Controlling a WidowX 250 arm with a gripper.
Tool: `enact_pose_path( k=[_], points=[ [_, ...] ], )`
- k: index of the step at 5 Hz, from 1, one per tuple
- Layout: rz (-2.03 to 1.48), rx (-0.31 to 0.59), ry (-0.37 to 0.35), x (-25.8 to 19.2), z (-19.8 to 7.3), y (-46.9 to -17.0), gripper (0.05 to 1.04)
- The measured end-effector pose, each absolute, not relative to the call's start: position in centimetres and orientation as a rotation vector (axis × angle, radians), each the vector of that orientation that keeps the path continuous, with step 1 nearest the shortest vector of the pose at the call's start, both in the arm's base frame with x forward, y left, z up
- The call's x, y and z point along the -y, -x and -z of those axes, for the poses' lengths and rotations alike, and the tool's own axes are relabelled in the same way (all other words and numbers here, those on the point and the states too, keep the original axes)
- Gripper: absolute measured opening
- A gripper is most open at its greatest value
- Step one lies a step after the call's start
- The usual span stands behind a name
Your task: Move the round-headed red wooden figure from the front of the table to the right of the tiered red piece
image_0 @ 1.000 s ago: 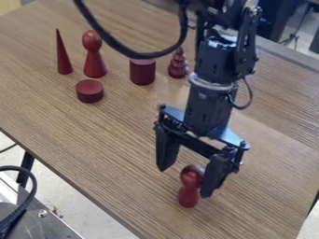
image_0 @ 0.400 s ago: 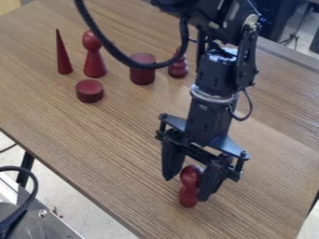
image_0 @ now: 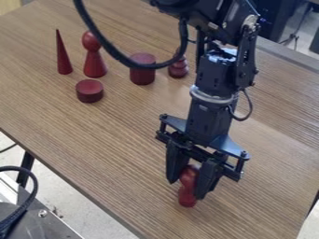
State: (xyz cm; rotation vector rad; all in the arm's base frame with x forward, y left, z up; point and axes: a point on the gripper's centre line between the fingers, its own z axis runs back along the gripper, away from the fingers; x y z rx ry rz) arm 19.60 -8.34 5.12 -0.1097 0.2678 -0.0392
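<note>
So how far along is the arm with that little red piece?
Already done, it seems: the black two-finger gripper is down at the small red round-headed wooden-looking piece. In hand: its fingers appear closed around that piece. Left: any lift, since the base looks to rest on the brown wood-grain table. The slim red cone and short red cylinder stand well away from the gripper.

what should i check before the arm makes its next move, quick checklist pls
1. Hand lined up with the small red figure: ok, one finger on either side.
2. Figure upright: ok, it looks to be standing on the table.
3. Grip firm: cannot tell, pressure doesn't show.
4. Room around the hand: ok, the short disc and other red pieces stand well away.
5. Black cable free of the cylinder: cannot tell, they overlap in view.
</note>
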Motion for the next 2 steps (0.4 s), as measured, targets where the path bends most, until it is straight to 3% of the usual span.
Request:
enact_pose_path(
  k=[1, 2],
  points=[
    [0.050, -0.198, 0.065, 7.9, -6.6, -21.6, 0.510],
    [0.048, -0.030, 0.051, 5.9, -9.1, -25.4, 0.510]
  ],
)
